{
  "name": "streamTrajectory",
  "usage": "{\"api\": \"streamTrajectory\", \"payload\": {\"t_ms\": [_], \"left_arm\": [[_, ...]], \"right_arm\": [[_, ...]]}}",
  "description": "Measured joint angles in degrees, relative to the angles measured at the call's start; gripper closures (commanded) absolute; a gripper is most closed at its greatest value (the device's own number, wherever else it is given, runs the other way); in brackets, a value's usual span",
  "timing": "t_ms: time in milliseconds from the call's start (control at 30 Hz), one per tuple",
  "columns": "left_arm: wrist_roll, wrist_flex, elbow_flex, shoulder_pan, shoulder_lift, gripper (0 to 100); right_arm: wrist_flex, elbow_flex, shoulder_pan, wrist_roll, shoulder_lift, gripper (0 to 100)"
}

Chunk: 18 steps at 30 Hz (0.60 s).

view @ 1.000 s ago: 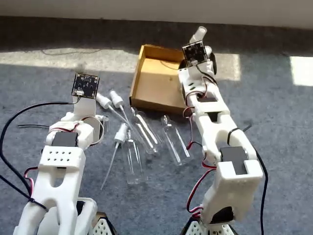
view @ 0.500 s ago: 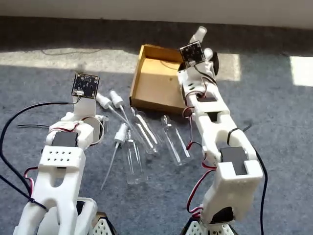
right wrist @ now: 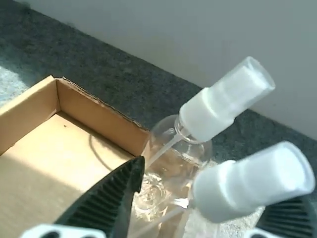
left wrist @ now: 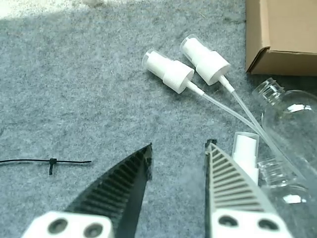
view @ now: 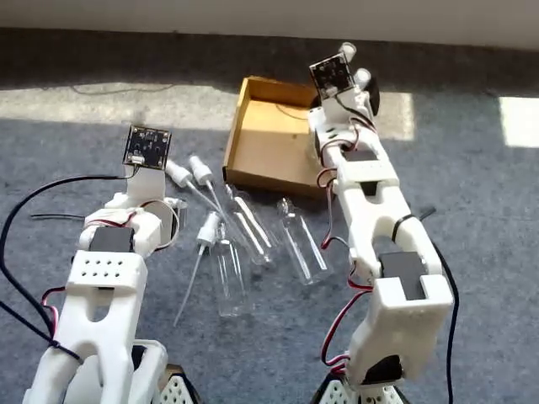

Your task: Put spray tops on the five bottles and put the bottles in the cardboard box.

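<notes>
My right gripper (right wrist: 208, 188) is raised over the far right corner of the cardboard box (view: 269, 143). It is open around two clear bottles fitted with white spray tops (right wrist: 225, 99), whose caps (view: 347, 50) point up toward the wall. My left gripper (left wrist: 178, 146) hangs open over bare carpet. Two loose spray tops (left wrist: 168, 74) lie just beyond it, and a third (left wrist: 245, 148) lies beside one finger. Three uncapped clear bottles (view: 229, 273) lie on the carpet between the arms, near the box's front edge.
Grey carpet covers the floor, with a wall along the far side. A thin black cable with a tie (left wrist: 49, 162) lies on the carpet near my left gripper. The box interior (right wrist: 44, 168) holds the two capped bottles.
My right gripper has lifted and shifted slightly toward the wall. The left arm and the things on the carpet have not moved.
</notes>
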Motion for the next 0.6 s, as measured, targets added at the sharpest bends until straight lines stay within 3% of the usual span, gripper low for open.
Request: {"api": "streamTrajectory", "payload": {"t_ms": [600], "left_arm": [[0.0,0.0,0.0,0.0,0.0,83]], "right_arm": [[0.7,-0.4,0.0,0.0,-1.1,65.6]]}}
